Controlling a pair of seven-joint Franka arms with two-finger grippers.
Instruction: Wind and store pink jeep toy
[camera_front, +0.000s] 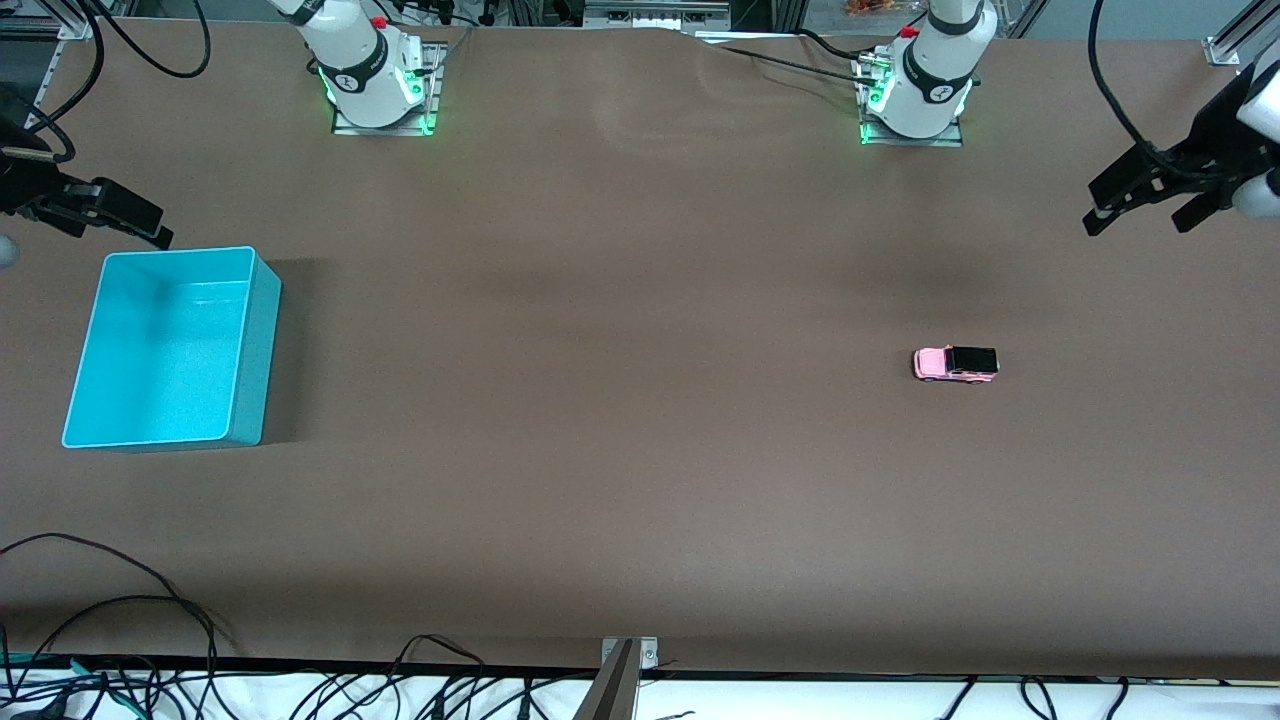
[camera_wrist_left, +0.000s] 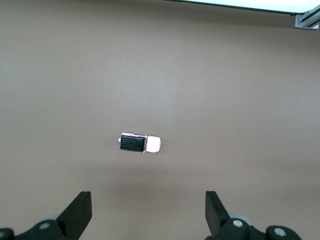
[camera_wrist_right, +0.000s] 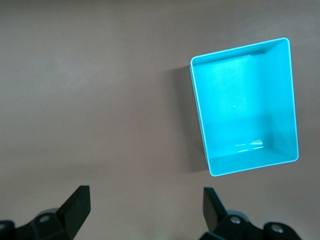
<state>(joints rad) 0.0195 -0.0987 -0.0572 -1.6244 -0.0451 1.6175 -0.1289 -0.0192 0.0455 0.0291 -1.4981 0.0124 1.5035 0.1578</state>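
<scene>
Now the tiny pink jeep toy with a black roof (camera_front: 955, 364) sits at middle right of the front view, on the brown table (camera_front: 620, 400). Both the left gripper (camera_front: 1140, 212) at the right edge and the right gripper (camera_front: 135, 222) at upper left, by the turquoise plastic bin (camera_front: 255, 340), are wide open and hold nothing.

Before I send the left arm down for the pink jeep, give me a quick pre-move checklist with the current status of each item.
1. Pink jeep toy on its wheels on the table, toward the left arm's end: ok.
2. Nothing touching or crowding the jeep: ok.
3. Left tool open, up at the table's edge at the left arm's end, not yet over the jeep: ok.
4. Jeep in the left wrist view, ahead of the open fingers: ok.
5. Turquoise bin upright with nothing in it, at the right arm's end: ok.
6. Right tool open, waiting just past the bin's edge nearest the bases, holding nothing: ok.
</scene>
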